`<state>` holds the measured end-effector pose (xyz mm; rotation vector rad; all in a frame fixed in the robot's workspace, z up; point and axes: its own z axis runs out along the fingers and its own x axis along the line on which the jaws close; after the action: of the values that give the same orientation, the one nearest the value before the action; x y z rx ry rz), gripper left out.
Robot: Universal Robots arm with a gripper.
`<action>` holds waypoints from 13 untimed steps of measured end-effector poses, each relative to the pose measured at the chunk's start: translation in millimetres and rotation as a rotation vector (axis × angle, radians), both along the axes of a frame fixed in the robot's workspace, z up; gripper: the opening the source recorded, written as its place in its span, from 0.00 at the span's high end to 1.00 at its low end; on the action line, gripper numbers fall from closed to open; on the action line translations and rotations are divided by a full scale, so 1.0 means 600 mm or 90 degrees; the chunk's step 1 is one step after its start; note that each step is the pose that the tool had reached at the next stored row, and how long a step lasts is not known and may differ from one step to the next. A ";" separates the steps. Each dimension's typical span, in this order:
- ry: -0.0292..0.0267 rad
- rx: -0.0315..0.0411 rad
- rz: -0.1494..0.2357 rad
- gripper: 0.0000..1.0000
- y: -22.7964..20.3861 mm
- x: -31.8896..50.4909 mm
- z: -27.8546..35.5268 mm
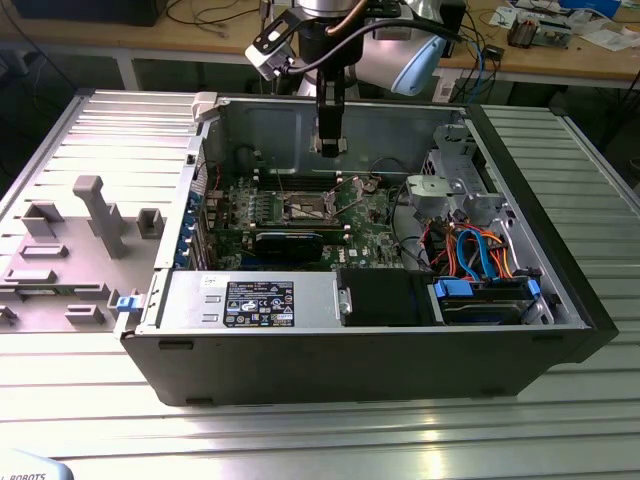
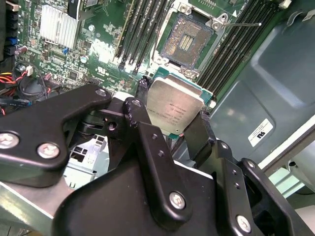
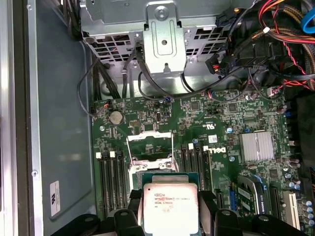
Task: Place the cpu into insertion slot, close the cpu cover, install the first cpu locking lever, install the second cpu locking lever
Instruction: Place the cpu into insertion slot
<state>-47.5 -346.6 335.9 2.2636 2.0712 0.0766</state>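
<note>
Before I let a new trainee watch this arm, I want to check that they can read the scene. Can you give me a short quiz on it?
1. True or false: the cpu already sits in the insertion slot.
2. What is the gripper shut on? A) the cpu B) a memory stick C) a blue cable
3. Fill in: the insertion slot sits on a ___ board.
Key: 1 false, the slot is empty; 2 A; 3 green.
</note>
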 end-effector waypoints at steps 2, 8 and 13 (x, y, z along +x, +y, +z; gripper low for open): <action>0.0000 0.0000 0.000 0.46 0.0000 0.000 0.000; 0.0000 0.0003 0.000 0.46 -0.0006 0.000 -0.006; 0.0002 0.0002 0.000 0.46 -0.0006 0.000 -0.007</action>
<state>-47.5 -346.9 331.6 2.2639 2.0715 0.0767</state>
